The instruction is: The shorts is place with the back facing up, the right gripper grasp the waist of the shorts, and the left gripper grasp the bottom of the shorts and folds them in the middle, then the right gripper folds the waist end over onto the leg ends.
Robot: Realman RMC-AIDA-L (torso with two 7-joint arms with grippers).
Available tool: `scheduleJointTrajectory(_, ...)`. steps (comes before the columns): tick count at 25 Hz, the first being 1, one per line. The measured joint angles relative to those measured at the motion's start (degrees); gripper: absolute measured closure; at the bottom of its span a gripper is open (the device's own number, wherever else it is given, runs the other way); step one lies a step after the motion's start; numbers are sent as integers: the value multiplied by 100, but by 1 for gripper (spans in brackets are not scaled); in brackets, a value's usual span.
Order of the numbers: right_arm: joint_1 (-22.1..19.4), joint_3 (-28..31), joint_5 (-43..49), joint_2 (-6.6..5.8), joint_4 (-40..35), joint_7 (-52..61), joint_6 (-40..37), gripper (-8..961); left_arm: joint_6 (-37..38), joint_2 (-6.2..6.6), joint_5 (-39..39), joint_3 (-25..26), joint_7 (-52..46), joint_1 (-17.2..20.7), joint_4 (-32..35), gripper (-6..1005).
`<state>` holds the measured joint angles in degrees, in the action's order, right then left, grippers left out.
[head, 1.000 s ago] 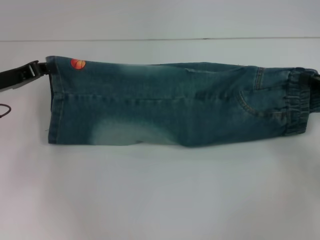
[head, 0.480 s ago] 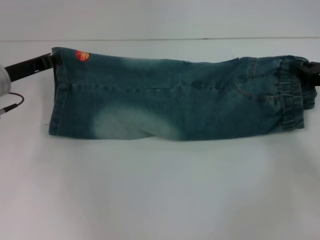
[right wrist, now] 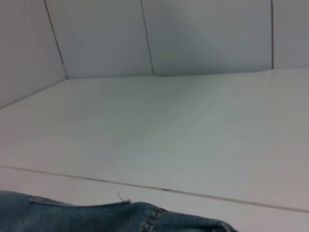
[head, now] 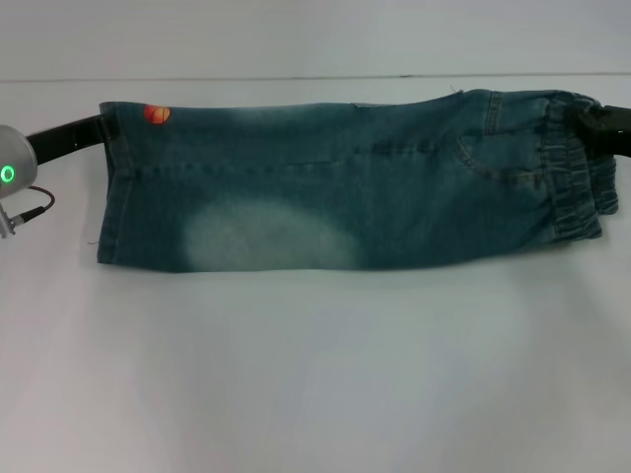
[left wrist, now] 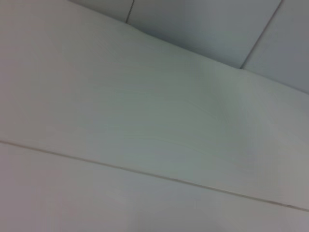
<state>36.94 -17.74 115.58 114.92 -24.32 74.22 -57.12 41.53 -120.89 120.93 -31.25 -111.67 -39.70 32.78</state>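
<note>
The blue denim shorts lie stretched across the white table, folded lengthwise into one long band. The elastic waist is at the right and the leg ends at the left, with an orange patch near the far left corner. My left gripper is shut on the far corner of the leg ends. My right gripper is shut on the far edge of the waist. The right wrist view shows only a denim edge of the shorts; the left wrist view shows none of them.
My left arm's silver wrist with a green light and a thin cable sit at the left edge. A wall rises behind the table's far edge. Bare white tabletop spreads in front of the shorts.
Both grippers have carried the shorts' far edge farther back, and the band now lies wider and flatter. The left arm's silver wrist has come into view.
</note>
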Motion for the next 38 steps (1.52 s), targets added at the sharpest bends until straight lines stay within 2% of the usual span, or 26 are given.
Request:
scheduleJointTrajectory(12,-17,-7,7,21,96,11,187,825,-49,-6,0,-85,134,-58,-51,955)
scheduleJointTrajectory(17,31,-69,17,22,154,77,308,819,-264,-83,0,-163,140,-68,-37,936)
scheduleJointTrajectory(23,3,-112,23,16,149,199,276,693,-337,-124,0,-188,150,-25,-13,725)
scheduleJointTrajectory(27,-37,-233,24,-20,89,444,171,609,-303,-127,0,-186,183,-6,1,538)
scheduleJointTrajectory(32,-129,-469,37,-135,-86,973,-197,402,-78,-128,-281,-189,437,76,26,405)
scheduleJointTrajectory(38,-397,-581,38,-172,-717,1659,-903,170,535,-134,-1112,-186,1240,325,58,276)
